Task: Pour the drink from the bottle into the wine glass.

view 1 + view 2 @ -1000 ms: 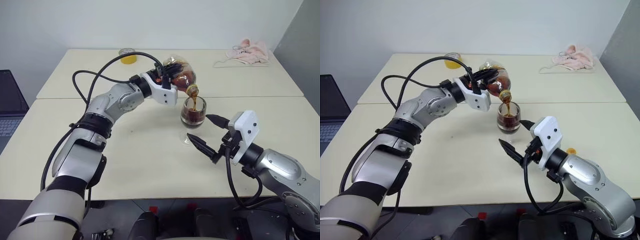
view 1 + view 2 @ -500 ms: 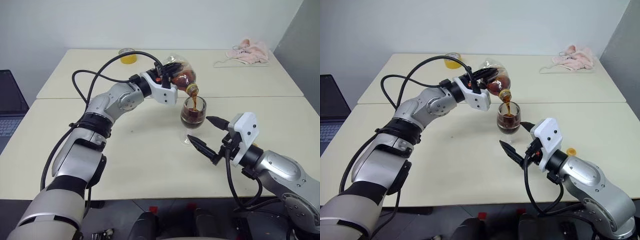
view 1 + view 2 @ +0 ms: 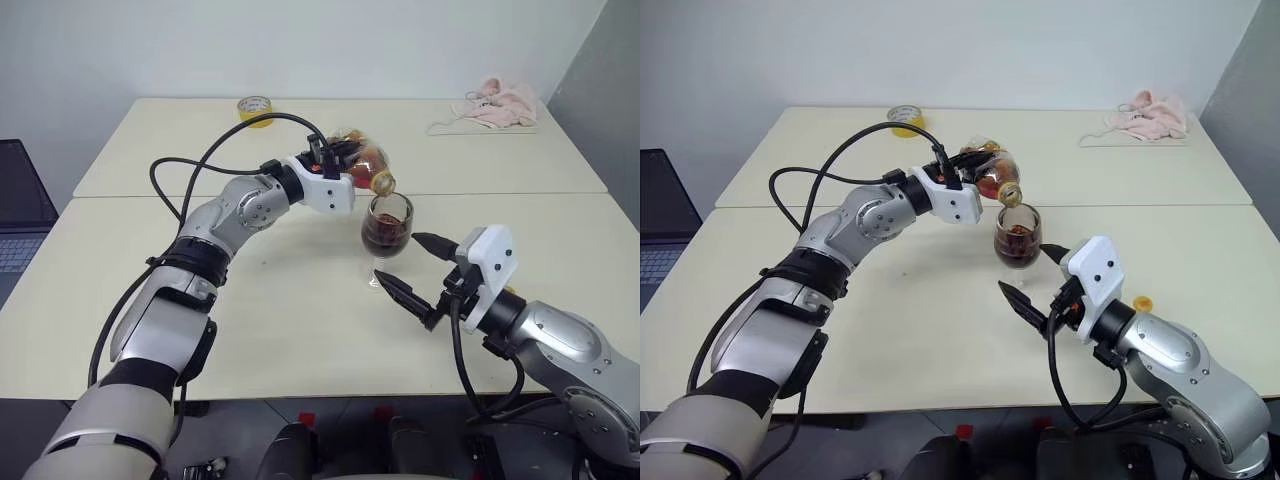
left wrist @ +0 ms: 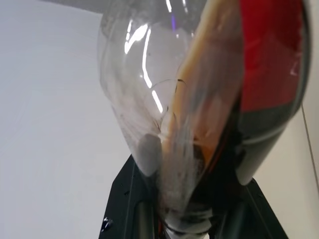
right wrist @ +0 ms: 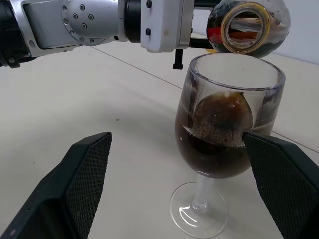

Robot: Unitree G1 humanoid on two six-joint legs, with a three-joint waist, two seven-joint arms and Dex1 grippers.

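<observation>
The wine glass (image 3: pixel 386 225) stands mid-table, about half full of the dark brown drink (image 5: pixel 219 144) with foam on top. My left gripper (image 3: pixel 345 160) is shut on the bottle (image 3: pixel 362 162), which lies tipped on its side with its open mouth (image 5: pixel 246 27) just above the glass rim. A little dark drink is left inside the bottle (image 4: pixel 164 99) near the red label. No stream shows between mouth and glass. My right gripper (image 3: pixel 398 258) is open just in front of the glass, a finger to each side of it (image 5: pixel 174 138), touching nothing.
A small yellow object (image 3: pixel 257 108) sits at the table's far left edge. A pink cloth (image 3: pixel 495 105) lies far right. A small yellow cap (image 3: pixel 1142 302) rests beside my right arm. A laptop (image 3: pixel 20 210) stands off the table's left side.
My left hand has rolled and sunk slightly, bringing the bottle's mouth closer to the rim. The dark stream seen earlier no longer shows. The right gripper has stayed in place.
</observation>
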